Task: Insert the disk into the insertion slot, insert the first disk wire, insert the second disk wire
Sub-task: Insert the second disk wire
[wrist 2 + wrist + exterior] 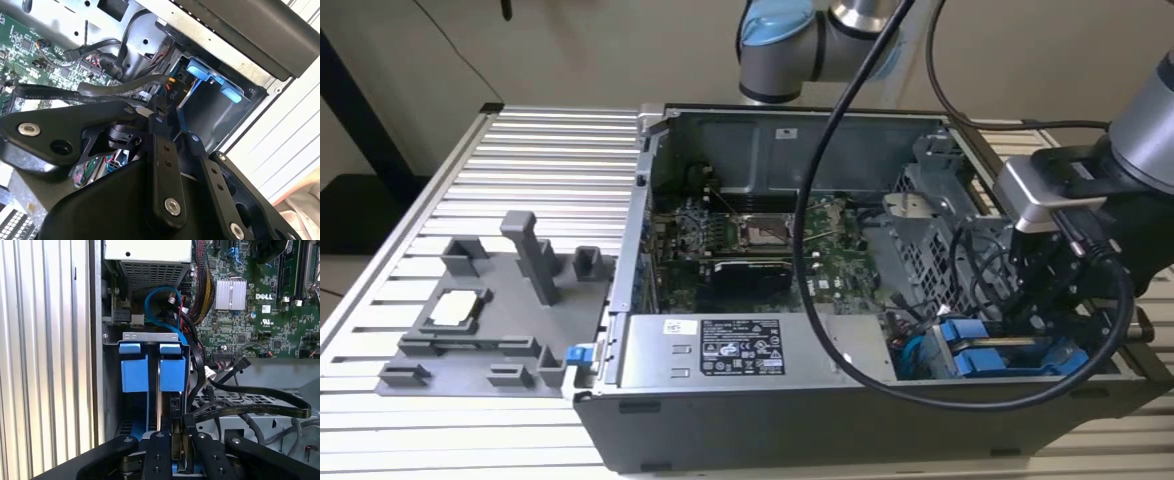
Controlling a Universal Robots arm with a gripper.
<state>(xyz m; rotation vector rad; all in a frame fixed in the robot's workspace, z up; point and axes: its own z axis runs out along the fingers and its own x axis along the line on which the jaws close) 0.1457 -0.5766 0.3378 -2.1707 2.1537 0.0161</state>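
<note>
Ribbed metal slats of the workbench (520, 140) are carrying an open computer case (787, 130), and inside its corner nearest the exterior view's right the disk (150, 371) is being seen in its blue carrier, already sitting down in the insertion slot (111, 390) with the two blue tabs standing up at the bay mouth. That first step is being judged as done. Just beside the seated disk the gripper (176, 432) is being held still along the carrier, its fingers (165, 150) drawn close together on a dark connector at the end of a flat black cable (260, 410); the clamp is being judged as clenched on that wire, though the contact itself is partly hidden. Whether this plug is yet seated cannot be told, so both wire insertions are being counted as left. Further out, the motherboard (761, 230) and the labelled power supply box (740, 350) are lying untouched
</note>
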